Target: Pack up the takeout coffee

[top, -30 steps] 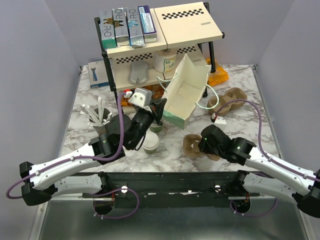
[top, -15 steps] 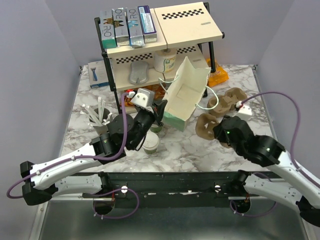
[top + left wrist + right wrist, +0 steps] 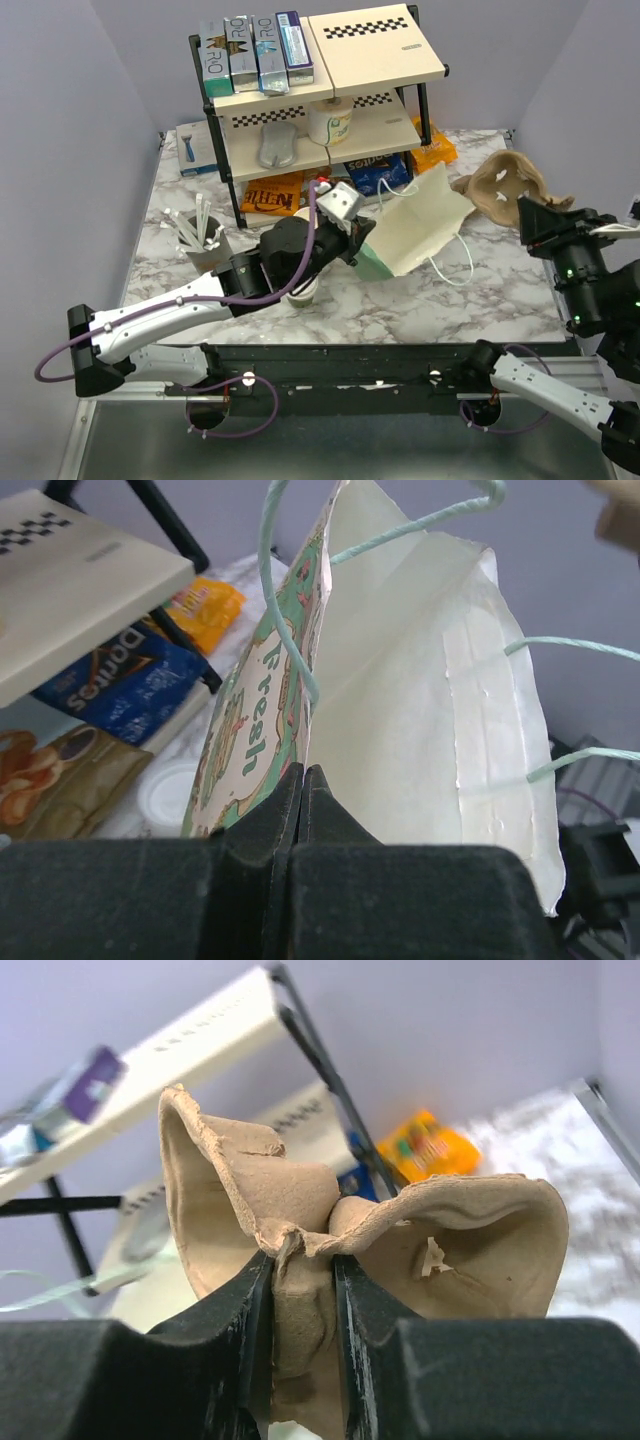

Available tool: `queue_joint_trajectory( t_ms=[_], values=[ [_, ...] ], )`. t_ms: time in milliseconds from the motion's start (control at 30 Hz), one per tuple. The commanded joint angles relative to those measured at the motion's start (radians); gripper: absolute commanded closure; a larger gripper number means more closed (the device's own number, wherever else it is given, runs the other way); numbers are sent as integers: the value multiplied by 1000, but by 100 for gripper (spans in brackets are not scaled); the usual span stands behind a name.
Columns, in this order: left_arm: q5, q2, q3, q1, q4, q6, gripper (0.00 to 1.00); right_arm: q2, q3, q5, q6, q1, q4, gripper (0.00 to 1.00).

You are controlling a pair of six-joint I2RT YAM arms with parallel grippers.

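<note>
The takeout coffee (image 3: 303, 292), a small cup with a white lid (image 3: 168, 796), stands on the marble table, mostly hidden under my left arm. My left gripper (image 3: 358, 245) is shut on the edge of a cream and green paper bag (image 3: 400, 710). The bag (image 3: 425, 228) leans low toward the right with its mouth open. My right gripper (image 3: 528, 212), raised at the right edge of the table, is shut on the middle ridge of a brown cardboard cup carrier (image 3: 470, 1240). The carrier (image 3: 500, 180) hangs in the air, far from the cup.
A two-tier rack (image 3: 320, 100) at the back holds boxes and a stack of cups (image 3: 332, 122). Snack bags (image 3: 378, 172) lie under and beside it. A cup of stirrers (image 3: 200, 235) stands at the left.
My right arm has lifted the cup carrier off the table and swung it up to the far right. My left arm has moved right, pulling the bag over from upright to a low lean.
</note>
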Motion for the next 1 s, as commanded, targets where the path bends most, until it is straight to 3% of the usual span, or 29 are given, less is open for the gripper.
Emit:
queue_joint_trajectory(
  t_ms=[0, 133, 400, 667, 967],
  values=[
    [253, 57, 56, -3, -77, 3, 100, -32, 20, -330, -288, -1, 256, 68],
    [302, 119, 68, -3, -95, -20, 100, -12, 23, -649, -377, -1, 252, 67],
    [335, 139, 41, 15, -126, -91, 100, 120, -33, -1151, -278, 0, 195, 67],
    [345, 68, -85, 47, -46, -106, 100, 17, -136, -1008, -114, -1, 100, 67],
    [427, 30, -148, 61, 4, -42, 100, 11, -184, -932, -109, 0, 35, 68]
  ],
)
